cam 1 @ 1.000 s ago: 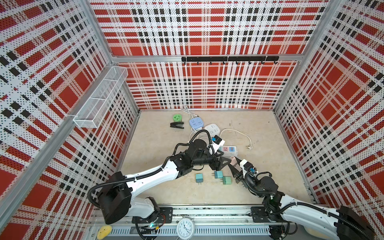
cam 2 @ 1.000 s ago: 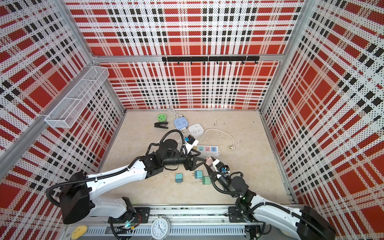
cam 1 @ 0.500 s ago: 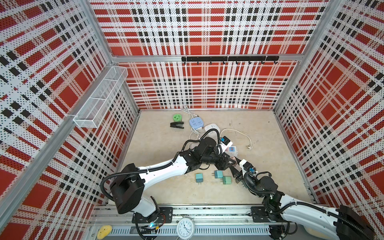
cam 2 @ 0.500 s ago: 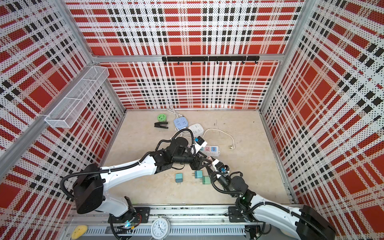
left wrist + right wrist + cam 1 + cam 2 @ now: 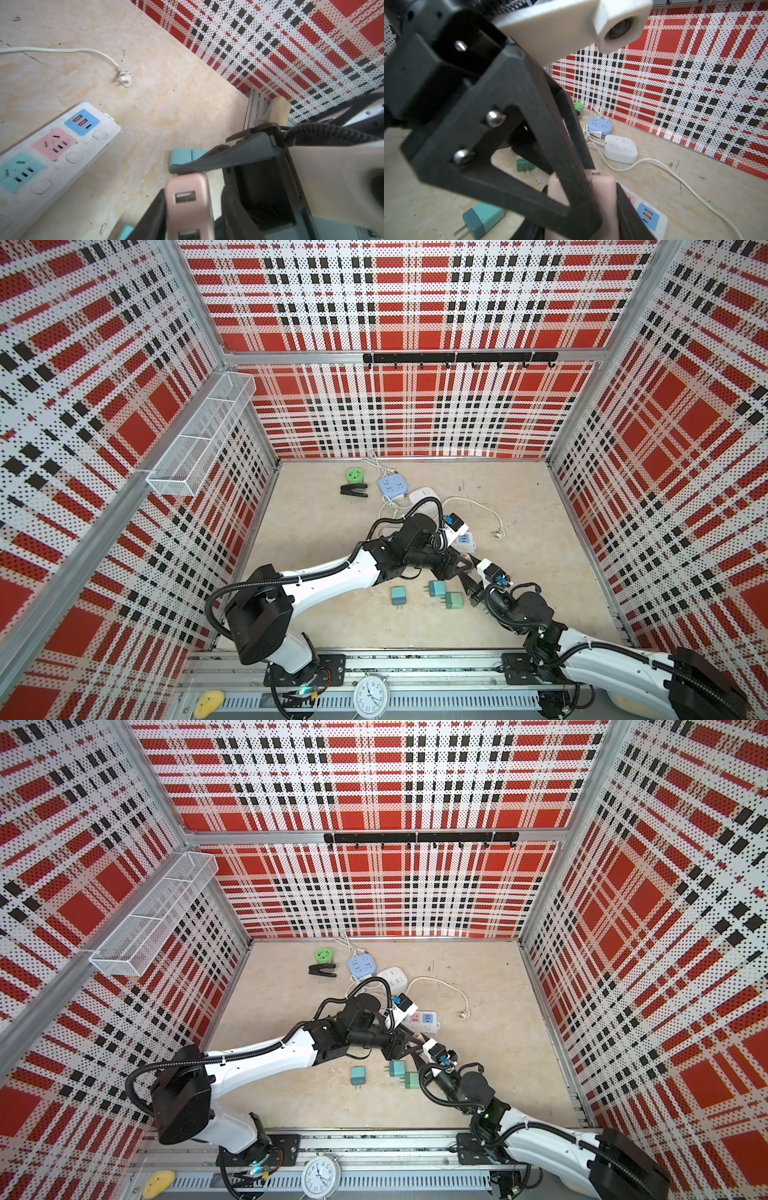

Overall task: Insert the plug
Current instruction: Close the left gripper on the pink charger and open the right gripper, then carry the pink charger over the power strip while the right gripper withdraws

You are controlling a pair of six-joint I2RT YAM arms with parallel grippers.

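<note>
Nearest: several teal and green chargers (image 5: 437, 588) loose on desk (image 5: 353, 626). Just beyond: pink plug (image 5: 188, 203) pinched in right gripper (image 5: 468, 577), clear of any socket. Change: left gripper (image 5: 459, 566) has swung in beside it, narrowing about same plug; firm hold cannot be told. Implies handover or regrasp before insertion. Farther: power strip (image 5: 52, 149), visible sockets vacant. Farthest: blue strip (image 5: 392, 485), white strip (image 5: 424, 494).

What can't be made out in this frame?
- Prongs of the pink plug: left wrist view, plug cut by the lower edge; right wrist view, behind the left gripper.
- That plug, top views: tiny, mostly covered by the left arm.
- Rest of the power strip: cut off, left wrist view; under that arm, top views.
</note>
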